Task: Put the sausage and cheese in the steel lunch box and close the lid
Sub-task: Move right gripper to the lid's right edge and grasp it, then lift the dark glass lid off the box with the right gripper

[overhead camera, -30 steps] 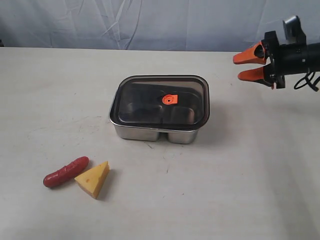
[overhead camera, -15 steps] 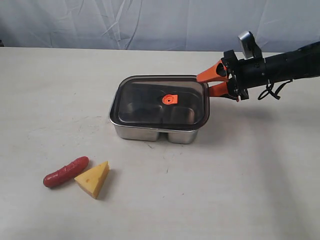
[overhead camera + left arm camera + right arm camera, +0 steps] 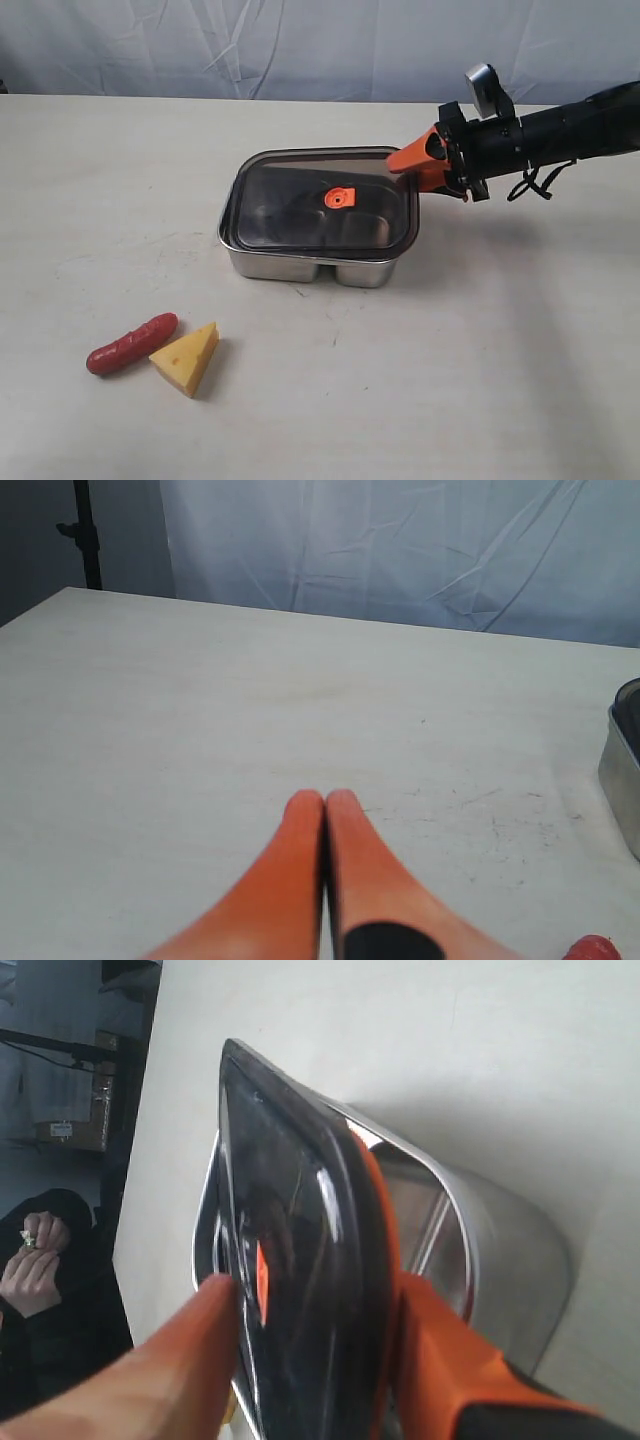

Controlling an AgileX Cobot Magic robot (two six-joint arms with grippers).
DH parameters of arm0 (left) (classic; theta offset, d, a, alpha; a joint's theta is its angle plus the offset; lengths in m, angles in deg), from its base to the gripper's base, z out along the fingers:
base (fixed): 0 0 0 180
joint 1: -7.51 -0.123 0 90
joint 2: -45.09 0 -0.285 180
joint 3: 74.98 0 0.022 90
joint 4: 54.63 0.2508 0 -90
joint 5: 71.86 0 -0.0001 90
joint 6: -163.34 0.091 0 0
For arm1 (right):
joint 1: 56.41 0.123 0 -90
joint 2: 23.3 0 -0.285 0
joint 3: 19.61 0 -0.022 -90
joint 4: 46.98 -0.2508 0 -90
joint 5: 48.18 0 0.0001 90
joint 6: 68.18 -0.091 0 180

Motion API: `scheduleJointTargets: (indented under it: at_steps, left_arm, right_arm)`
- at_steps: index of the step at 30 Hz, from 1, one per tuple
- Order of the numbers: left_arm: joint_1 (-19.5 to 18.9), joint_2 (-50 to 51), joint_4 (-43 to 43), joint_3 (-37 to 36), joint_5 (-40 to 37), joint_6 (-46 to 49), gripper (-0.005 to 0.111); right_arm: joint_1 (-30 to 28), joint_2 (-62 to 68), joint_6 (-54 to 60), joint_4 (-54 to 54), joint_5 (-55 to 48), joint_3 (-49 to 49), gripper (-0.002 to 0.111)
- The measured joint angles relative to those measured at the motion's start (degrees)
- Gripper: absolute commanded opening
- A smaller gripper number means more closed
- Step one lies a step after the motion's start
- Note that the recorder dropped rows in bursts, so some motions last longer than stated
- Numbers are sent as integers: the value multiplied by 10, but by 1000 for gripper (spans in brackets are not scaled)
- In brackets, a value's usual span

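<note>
One lid edge between right jaws

The pale table bears the steel lunch box, the sausage just beside the cheese.

The steel lunch box stands near the middle of the counter, with the lid on top of it. In front of it, to the left, lie the sausage and the cheese, touching (sausage on the left). The right end effector is at the box's far right corner, one finger above the lid and one below its rim.
</note>
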Motion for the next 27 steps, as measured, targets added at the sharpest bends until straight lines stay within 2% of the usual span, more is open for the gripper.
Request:
scheduleJointTargets:
  at_steps: [3, 7, 27]
  left_arm:
    - [0, 0, 0, 0, 0, 0, 0]
    - [0, 0, 0, 0, 0, 0, 0]
    - [0, 0, 0, 0, 0, 0, 0]
  right_arm:
    - [0, 0, 0, 0, -1, 0, 23]
    - [1, 0, 0, -1, -5, 0, -1]
    - [2, 0, 18, -42, -13, -30, -1]
